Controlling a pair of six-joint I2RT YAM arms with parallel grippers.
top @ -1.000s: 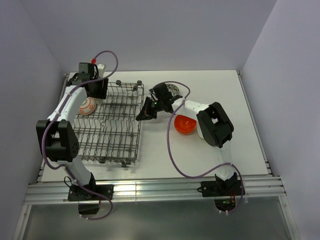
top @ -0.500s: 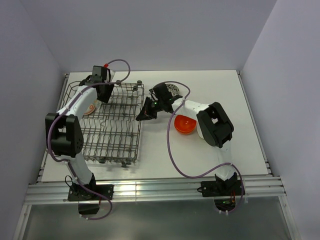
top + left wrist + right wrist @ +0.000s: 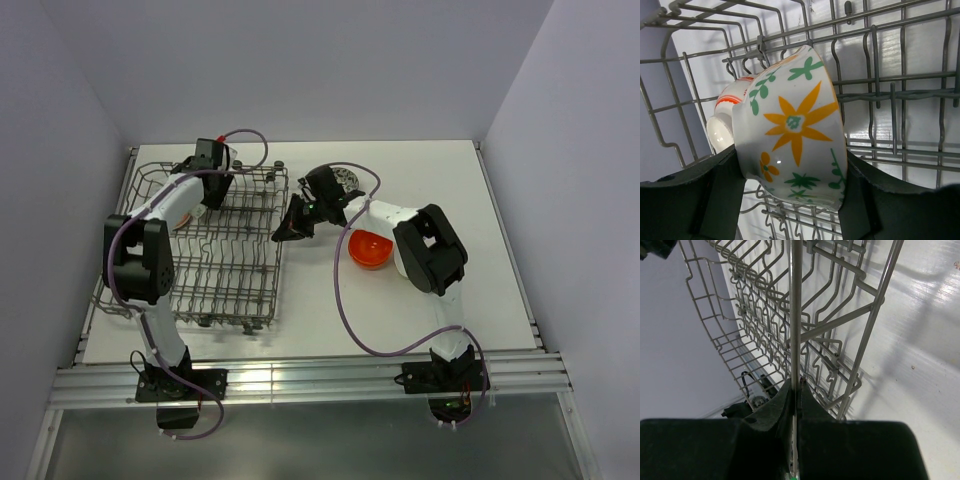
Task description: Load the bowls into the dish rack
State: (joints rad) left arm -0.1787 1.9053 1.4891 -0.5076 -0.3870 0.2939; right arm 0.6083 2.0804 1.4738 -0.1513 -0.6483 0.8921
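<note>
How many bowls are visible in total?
4: floral bowl in the left gripper, striped bowl behind it in the dish rack, orange bowl and patterned bowl on the table. Others may be hidden.

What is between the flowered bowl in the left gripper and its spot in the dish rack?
Nothing visible. The left gripper holds the flowered bowl already among the wires of the dish rack. A red-striped bowl sits just behind it, toward the rack's corner; whether they touch is unclear.

Pale lilac walls [image 3: 320, 60] stand at nine, twelve and three o'clock around a white worktop [image 3: 450, 190]; a metal rail [image 3: 320, 378] edges six o'clock.
</note>
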